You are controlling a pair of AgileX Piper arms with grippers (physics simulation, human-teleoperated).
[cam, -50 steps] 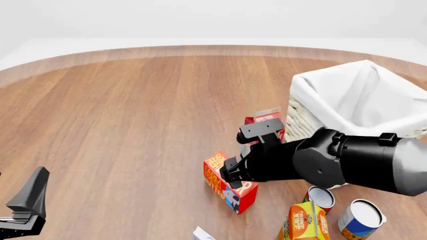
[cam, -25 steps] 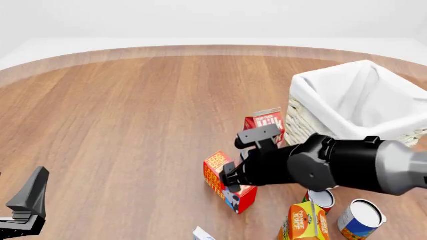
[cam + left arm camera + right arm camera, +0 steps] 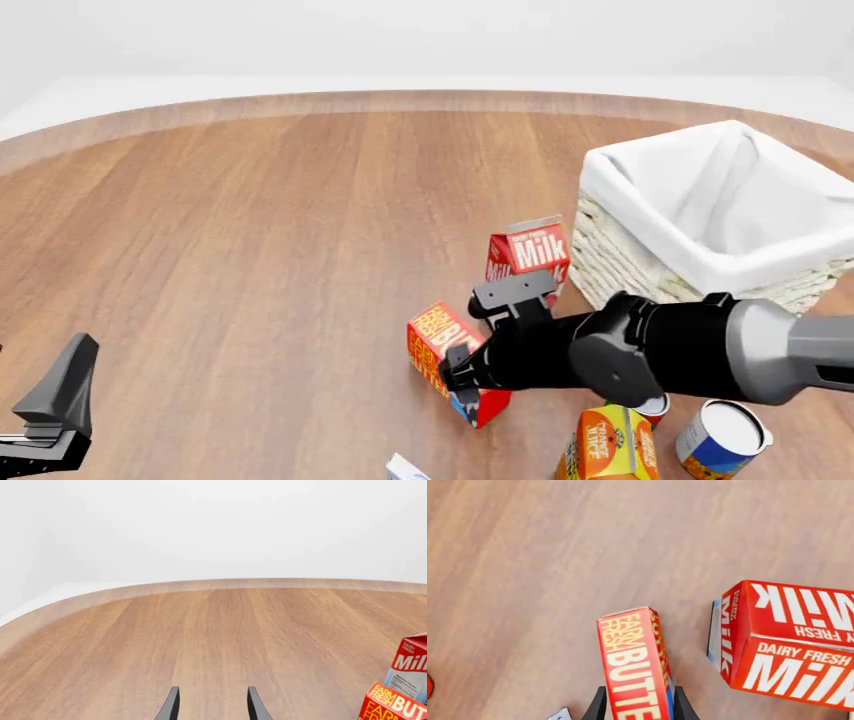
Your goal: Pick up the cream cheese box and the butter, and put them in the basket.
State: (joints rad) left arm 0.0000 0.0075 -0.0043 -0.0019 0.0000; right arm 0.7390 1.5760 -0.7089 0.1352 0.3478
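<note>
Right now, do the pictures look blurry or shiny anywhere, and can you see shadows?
Front view: sharp, even light, only faint soft shadows by the milk carton and basket. Right wrist view: the butter lettering is crisp, no glare. Left wrist view: clear, pale washed-out background.

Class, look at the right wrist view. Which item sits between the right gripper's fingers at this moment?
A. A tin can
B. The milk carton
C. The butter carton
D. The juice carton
C: the right gripper has one finger on each side of the butter carton, while the milk carton stands apart beside it. Whether the fingers already press on the carton cannot be told.
</note>
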